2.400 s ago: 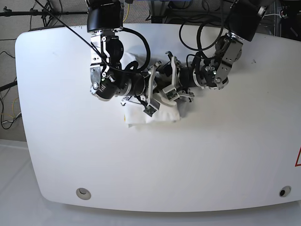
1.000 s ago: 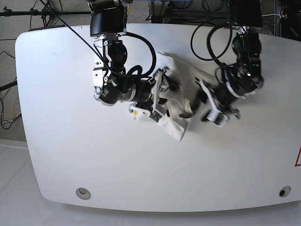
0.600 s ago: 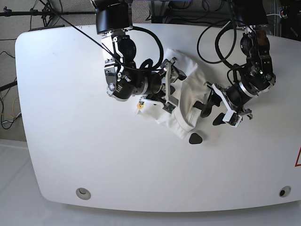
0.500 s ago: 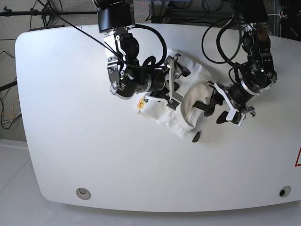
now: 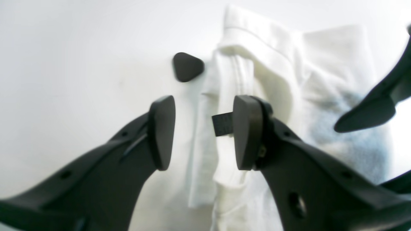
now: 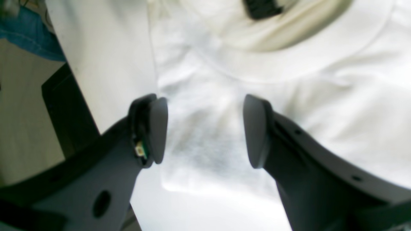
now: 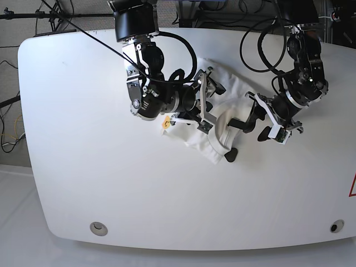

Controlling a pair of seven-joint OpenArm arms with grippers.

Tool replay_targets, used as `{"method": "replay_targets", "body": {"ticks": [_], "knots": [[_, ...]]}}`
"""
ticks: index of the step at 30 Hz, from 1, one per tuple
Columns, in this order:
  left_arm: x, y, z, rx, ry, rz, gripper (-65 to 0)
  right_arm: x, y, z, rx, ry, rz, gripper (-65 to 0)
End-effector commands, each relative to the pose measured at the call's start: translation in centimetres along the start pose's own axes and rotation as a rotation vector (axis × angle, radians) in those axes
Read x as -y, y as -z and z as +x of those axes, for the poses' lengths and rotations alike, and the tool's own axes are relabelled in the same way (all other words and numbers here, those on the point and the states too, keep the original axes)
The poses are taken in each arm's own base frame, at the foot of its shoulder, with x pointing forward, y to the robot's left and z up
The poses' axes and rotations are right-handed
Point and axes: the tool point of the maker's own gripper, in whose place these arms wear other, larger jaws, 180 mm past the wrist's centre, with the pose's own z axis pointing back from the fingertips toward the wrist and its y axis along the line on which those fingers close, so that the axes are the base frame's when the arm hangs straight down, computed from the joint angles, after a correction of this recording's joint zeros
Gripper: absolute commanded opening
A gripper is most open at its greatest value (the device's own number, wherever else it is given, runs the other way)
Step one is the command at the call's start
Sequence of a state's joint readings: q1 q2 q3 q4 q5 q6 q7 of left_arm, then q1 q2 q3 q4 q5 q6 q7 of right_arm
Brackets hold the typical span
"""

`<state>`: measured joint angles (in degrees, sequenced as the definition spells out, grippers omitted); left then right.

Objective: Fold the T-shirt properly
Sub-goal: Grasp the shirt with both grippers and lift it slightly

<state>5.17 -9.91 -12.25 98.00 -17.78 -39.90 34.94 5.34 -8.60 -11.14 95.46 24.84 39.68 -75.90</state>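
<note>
White cotton T-shirt (image 7: 219, 119), short-sleeved, lies as a compact folded bundle near centre of the white rounded desk (image 7: 83, 167), slightly twd the far edge, betw. the two arms. Base view: cloth folded and diagonal, one hemmed edge hanging twd the near side, a small yellow/orange bit of print showing at the bundle's left edge. Flat panel, straight edges, roughly squared outline visible, so judged: fold largely done; garment lies fairly flat. Left gripper (image 5: 200, 133): fingers parted, empty; one pad over bare desk, the other over the cloth, w/ the black neck label (image 5: 222, 124) just beside that pad and the ribbed collar band running up between them. Whether the pads touch the fabric cannot be told. Small dark triangular object (image 5: 188, 66) lies on the desk just beside the collar; identity unclear. Right gripper (image 6: 205, 131): fingers released wide, nothing betw. them, poised over the shirt body below the neckline; faint blue print ghosts through the fabric. Remaining, by my reading: at most straighten the folded shirt, then withdraw the arms. Little of the task is left.
</note>
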Motion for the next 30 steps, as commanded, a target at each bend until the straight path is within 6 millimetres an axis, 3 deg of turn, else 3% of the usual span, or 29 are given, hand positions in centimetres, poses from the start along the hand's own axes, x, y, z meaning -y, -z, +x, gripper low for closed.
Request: {"method": "replay_targets", "body": {"ticks": [1, 10, 15, 23, 30], "knots": [[-0.6, -0.5, 1.5, 0.058, 0.004, 0.015, -38.4, -0.1, -0.5, 1.6, 0.05, -0.021, 0.002, -31.2], [-3.6, -2.2, 1.4, 0.07, -0.024, 0.106, -38.4, 0.2, -1.0, 1.4, 0.049, -0.033, -0.018, -31.4], [-4.6, -3.5, -0.3, 0.04, -0.053, 0.15, -38.4, 0.4, -1.9, 0.9, 0.053, -0.049, -0.042, -31.4], [-2.7, -4.7, -3.6, -0.029, -0.079, 0.133, -38.4, 1.0, -2.4, 0.9, 0.048, -0.066, -0.067, -31.4], [0.9, -4.4, -3.4, -0.007, -0.102, 0.081, -38.4, 1.8, -3.0, 2.2, 0.066, -0.092, -0.089, -31.4]]}}
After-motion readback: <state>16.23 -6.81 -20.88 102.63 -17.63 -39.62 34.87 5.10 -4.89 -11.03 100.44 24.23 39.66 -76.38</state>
